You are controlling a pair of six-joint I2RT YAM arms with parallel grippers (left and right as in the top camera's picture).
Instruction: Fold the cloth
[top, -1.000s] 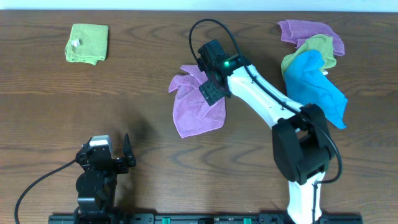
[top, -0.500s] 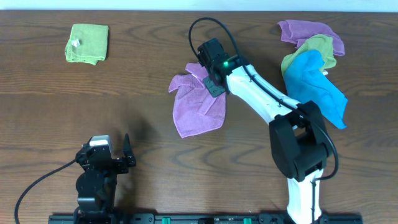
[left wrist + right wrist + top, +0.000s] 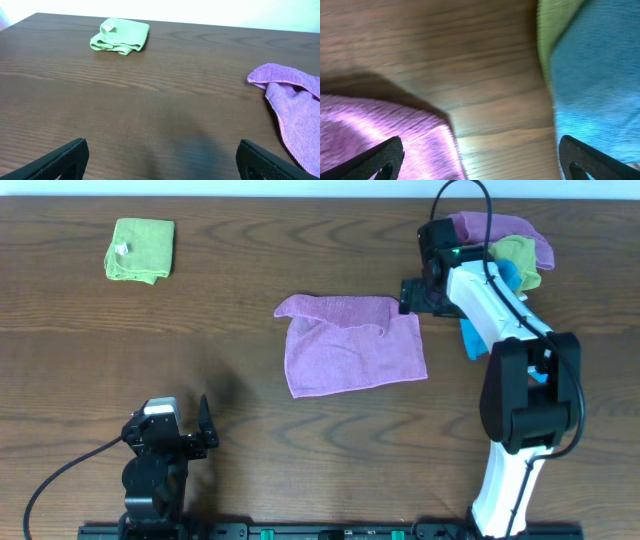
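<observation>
A purple cloth (image 3: 350,345) lies spread almost flat in the middle of the table, with a wide flap folded over along its top edge. Its left part shows in the left wrist view (image 3: 295,107) and its right corner in the right wrist view (image 3: 385,135). My right gripper (image 3: 412,297) is open and empty, just beyond the cloth's top right corner; its fingers (image 3: 480,160) straddle bare wood between the purple cloth and a blue cloth (image 3: 595,85). My left gripper (image 3: 200,430) is open and empty near the table's front left, its fingers (image 3: 162,160) over bare wood.
A folded green cloth (image 3: 140,248) lies at the back left, also in the left wrist view (image 3: 120,36). A pile of purple (image 3: 500,228), green (image 3: 515,252) and blue (image 3: 500,280) cloths sits at the back right, close to the right arm.
The right gripper pulled the crumpled purple cloth's edge rightwards, spreading it almost flat, then let go and now sits open at its top right corner. The left arm has not moved.
</observation>
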